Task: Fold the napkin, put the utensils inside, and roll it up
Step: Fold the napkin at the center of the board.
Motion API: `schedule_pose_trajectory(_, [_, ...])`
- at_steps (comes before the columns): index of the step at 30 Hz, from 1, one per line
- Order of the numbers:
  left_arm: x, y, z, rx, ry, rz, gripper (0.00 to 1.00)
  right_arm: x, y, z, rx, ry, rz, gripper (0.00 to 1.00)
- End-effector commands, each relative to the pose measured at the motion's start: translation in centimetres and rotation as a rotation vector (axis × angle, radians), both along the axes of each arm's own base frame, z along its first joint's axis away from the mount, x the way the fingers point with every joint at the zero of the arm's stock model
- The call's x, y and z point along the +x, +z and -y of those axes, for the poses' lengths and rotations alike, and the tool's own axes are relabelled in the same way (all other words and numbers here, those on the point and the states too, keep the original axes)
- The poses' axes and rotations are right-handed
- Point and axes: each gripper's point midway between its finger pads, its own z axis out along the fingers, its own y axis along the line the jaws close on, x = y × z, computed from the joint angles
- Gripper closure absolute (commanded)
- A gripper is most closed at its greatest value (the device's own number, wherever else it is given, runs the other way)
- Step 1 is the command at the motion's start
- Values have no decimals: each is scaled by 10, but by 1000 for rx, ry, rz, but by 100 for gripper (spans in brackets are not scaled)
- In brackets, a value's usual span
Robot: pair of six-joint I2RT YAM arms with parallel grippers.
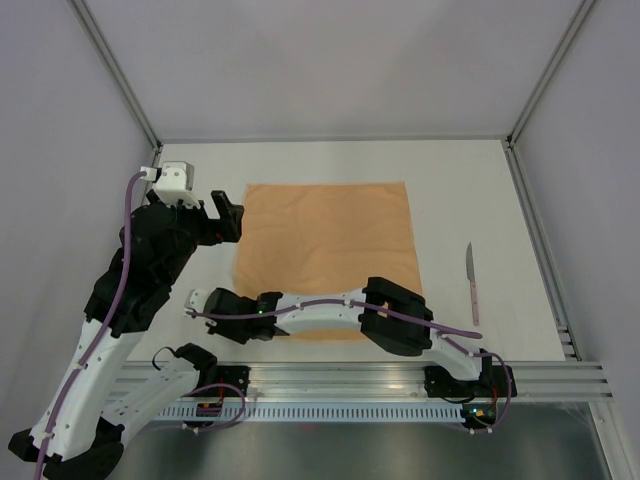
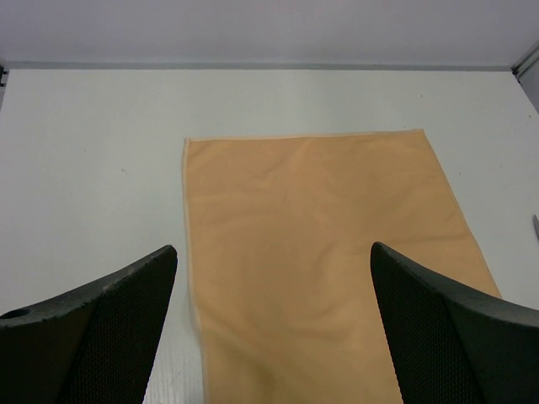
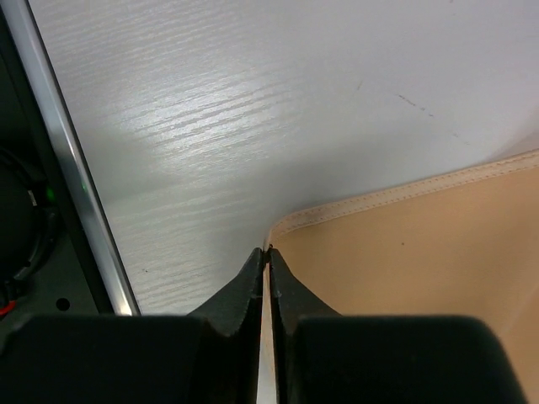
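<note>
While left hand (image 2: pixel 274 249) gapes wide, right hand (image 3: pixel 268 252) pinches soft peach napkin (image 3: pixel 421 278) (hemmed corner).

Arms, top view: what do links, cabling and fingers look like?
Left arm and right arm: white links, bulky black joint housings, a purple cable clipped along each. On the left gripper, fingers are black, tapered, with finely meshed inner pads.

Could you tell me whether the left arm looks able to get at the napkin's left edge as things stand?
Probably yes: the left gripper hangs open by the left edge of the napkin, nothing between them. The right gripper, at the near-left corner, seems clear of its path.
</note>
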Motion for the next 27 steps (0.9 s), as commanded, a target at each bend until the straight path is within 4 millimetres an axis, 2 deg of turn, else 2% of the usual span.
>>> schedule_pose_trajectory(1, [2,7,-1,-43,20,19,0,12,63,-7,104,-22,24,91])
schedule_pose_trajectory(5, [3,8,1,-51,17,20,0,16,81,-3,129,-27,18,92])
schedule_pose_trajectory(8, [4,7,2,-54,16,16,0,24,86,3,135,-43,16,93])
schedule_pose_trajectory(14, [6,3,6,-70,9,13,0,54,90,26,125,-91,25,98])
schedule_pose_trajectory(15, [6,3,6,-72,7,14,0,64,86,35,115,-112,23,99])
schedule_pose_trajectory(17, [7,2,9,-85,-1,12,0,76,91,45,123,-134,22,100])
schedule_pose_trajectory(18, [8,1,10,-89,-4,14,0,88,87,56,109,-160,16,100])
schedule_pose_trajectory(22, [13,-1,17,-112,-18,12,0,119,88,85,97,-228,16,100])
schedule_pose_trajectory(23, [13,-3,18,-115,-22,9,0,131,88,98,88,-254,24,100])
schedule_pose_trajectory(25, [15,-2,22,-133,-34,8,0,141,92,110,90,-283,32,99])
schedule_pose_trajectory(26, [15,-4,24,-137,-36,5,0,146,87,118,81,-299,31,99])
schedule_pose_trajectory(27, [16,-5,25,-142,-40,3,0,157,86,129,67,-308,47,99])
